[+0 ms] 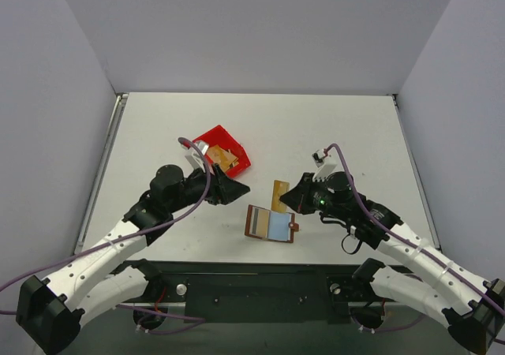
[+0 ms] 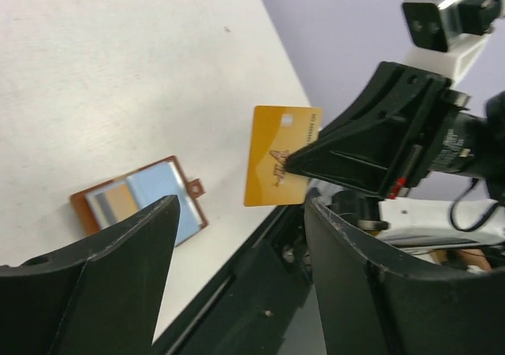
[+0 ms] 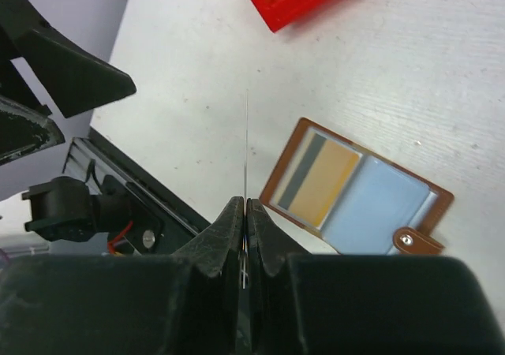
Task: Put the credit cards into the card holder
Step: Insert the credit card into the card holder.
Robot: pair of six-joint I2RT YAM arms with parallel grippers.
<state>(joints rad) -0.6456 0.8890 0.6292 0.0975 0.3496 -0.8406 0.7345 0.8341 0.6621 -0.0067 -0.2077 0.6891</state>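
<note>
My right gripper [image 1: 289, 199] is shut on a gold credit card [image 1: 279, 192] and holds it on edge above the table. That card [image 3: 246, 146] shows as a thin line rising from the shut jaws [image 3: 245, 205]. From the left wrist its gold face [image 2: 280, 156] is in full view. The brown card holder [image 1: 271, 223] lies open on the table just below the held card. It has light blue panels, and one striped card [image 3: 319, 180] sits in its left pocket. My left gripper [image 1: 234, 188] is open and empty, with the held card off to its right.
A red plastic bin [image 1: 223, 151] stands behind my left gripper with more gold cards [image 1: 227, 159] in it. The table's dark front rail [image 2: 260, 292] runs along the near edge. Grey walls close in the sides and the back.
</note>
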